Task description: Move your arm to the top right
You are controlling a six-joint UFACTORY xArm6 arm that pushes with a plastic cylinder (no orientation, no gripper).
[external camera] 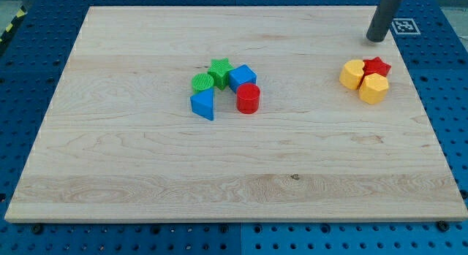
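Observation:
My tip (376, 39) stands on the wooden board (131, 182) near its top right corner, the dark rod rising out of the view's top. It touches no block. Just below it, at the view's right, sit a red star (377, 66), a yellow block (352, 74) and a yellow hexagonal block (374, 88), packed together. In the middle of the board is a second cluster: a green star (219, 68), a green cylinder (202, 82), a blue cube (242, 77), a red cylinder (248, 98) and a blue wedge-shaped block (203, 104).
The board lies on a blue perforated table (29, 87). A black-and-white marker tag (406, 25) sits just off the board's top right corner, right of my tip.

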